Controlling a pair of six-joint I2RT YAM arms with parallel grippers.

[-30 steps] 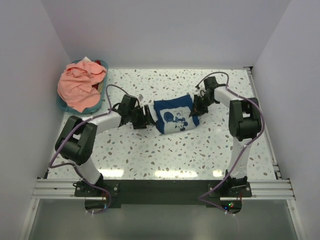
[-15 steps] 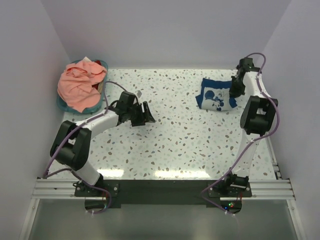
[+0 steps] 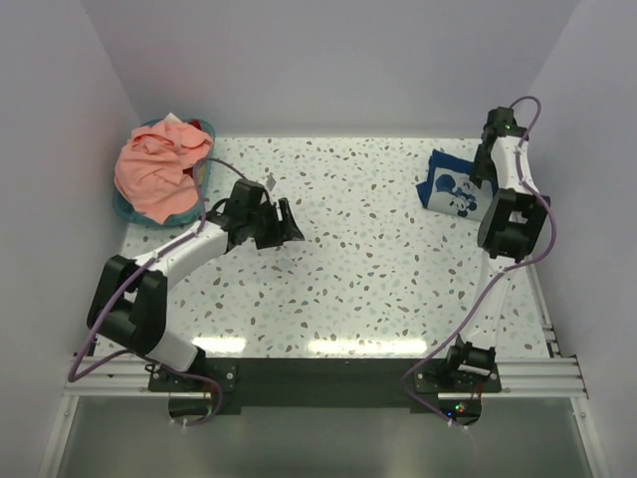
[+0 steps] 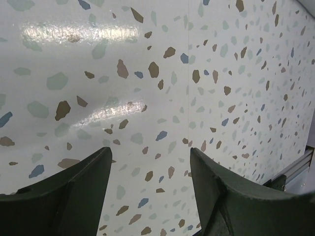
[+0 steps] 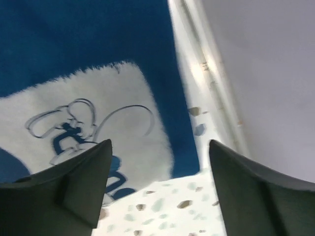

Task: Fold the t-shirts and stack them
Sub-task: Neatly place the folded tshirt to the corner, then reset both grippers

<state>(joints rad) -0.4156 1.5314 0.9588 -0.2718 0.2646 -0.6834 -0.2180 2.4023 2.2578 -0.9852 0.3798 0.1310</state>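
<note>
Navy t-shirt (image 3: 455, 189) folded, white print up, flat on the speckled table (image 3: 378, 269) at the far right, close to the right wall (image 3: 587, 149). Right gripper (image 5: 158, 157) over its edge, fingers spread, nothing pinched. Left gripper (image 3: 284, 224) left of centre, also spread wide over bare tabletop, holding nothing. Pink t-shirt (image 3: 159, 171) heaped in the teal basket (image 3: 123, 210) at the far left corner, well apart from the navy one.

On the table (image 3: 378, 269), the basket (image 3: 127, 211) sits in the far left corner with one t-shirt (image 3: 154, 174) heaped in it, the other t-shirt (image 3: 453, 189) lies near the far right corner below the right gripper (image 5: 158, 142), and the left gripper (image 4: 150, 151) hangs over the left middle.
</note>
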